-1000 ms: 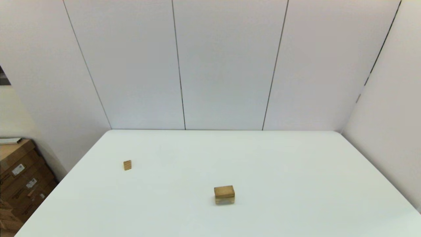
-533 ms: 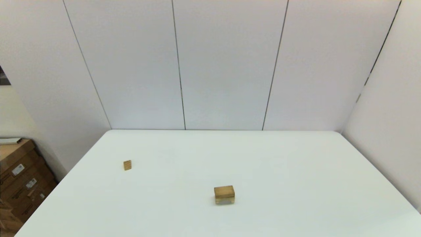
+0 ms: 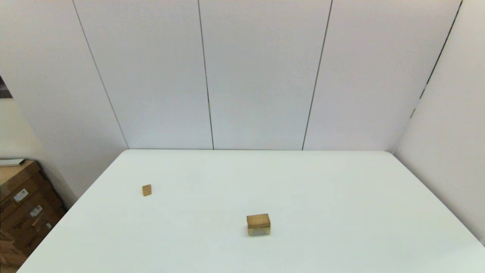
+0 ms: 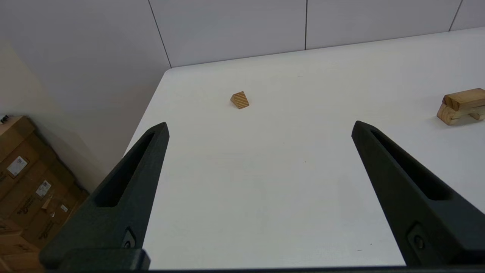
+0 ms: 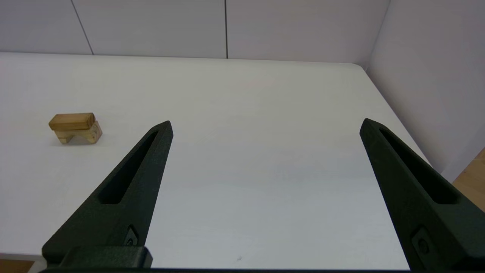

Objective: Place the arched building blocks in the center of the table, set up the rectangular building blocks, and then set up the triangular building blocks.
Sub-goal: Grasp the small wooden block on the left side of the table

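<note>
Cardboard boxes: brown stacked cartons (image 3: 22, 204) with white labels, on the floor beyond the table's left edge.
Left gripper: black two-fingered gripper (image 4: 259, 127), out of the head view, held over the table's near-left area; fingers spread wide apart, nothing between them.
Triangular block: small wooden triangular prism (image 3: 147, 190) with darker diagonal stripes on one face, resting on the table near its left edge, about midway between the near and far edges; well apart from the other blocks.
Table: large rectangular table (image 3: 341, 197) with a plain white smooth top, its far edge against a pale panelled wall (image 3: 257, 76).
Rectangular block: flat tan wooden bar (image 3: 258, 219), lying flat on top of the arched block, touching it, roughly level.
Arched block: chunky light-wood block (image 3: 259, 231) with a hollowed arch underneath, standing on its two feet near the table's centre, somewhat toward the near edge.
Right gripper: black two-fingered gripper (image 5: 267, 127), out of the head view, held over the table's near-right area; fingers spread wide apart, holding nothing.
</note>
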